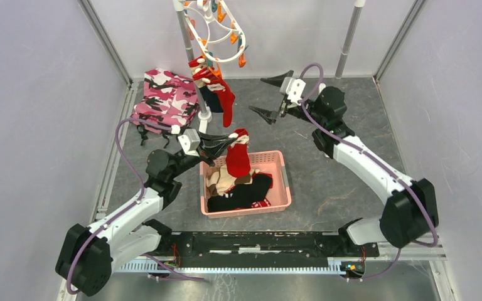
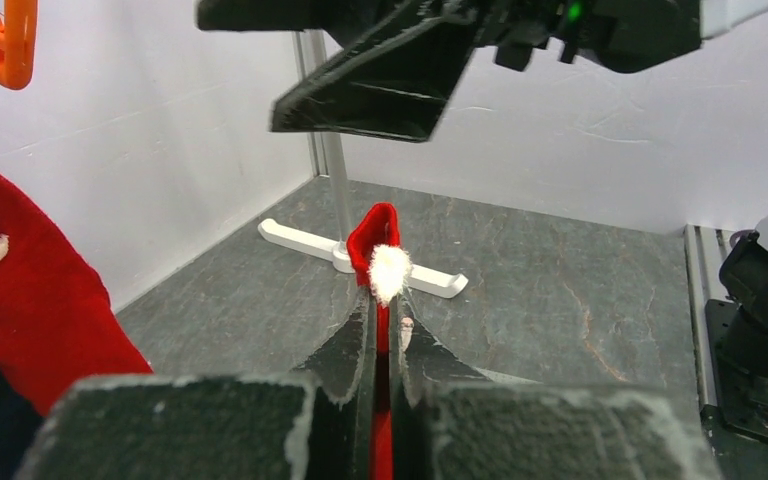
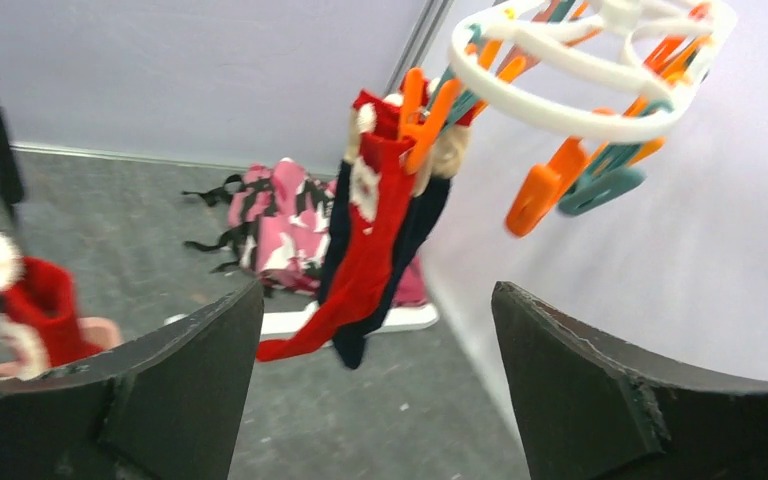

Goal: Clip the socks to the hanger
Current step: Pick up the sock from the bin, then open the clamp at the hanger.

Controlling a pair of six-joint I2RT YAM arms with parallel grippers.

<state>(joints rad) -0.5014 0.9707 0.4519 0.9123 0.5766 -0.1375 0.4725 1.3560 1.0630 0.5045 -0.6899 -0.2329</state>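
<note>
The left claw is seen clamped tight on a red sock, which is pinched near its top and hangs down over the middle of the far side of a pink basket set near the middle of the counter. From the left wrist, the sock's red tip and a white pompom are seen poking out past the closed fingers. More socks are noted in the basket: a black sock and a beige sock can be made out. The right claw is spread wide, with nothing in it, and is held above the far right-hand part of the counter, faced toward the hanger. The hanger, a white ring with orange and teal clips, is hung from a grey pole by the far edge, left of centre. Two socks are already clipped to it, a clipped red sock and a navy sock, touching side by side and dangling clear of the counter. A pink camouflage cloth is laid near the far-left corner, just beside the pole's white foot.
</note>
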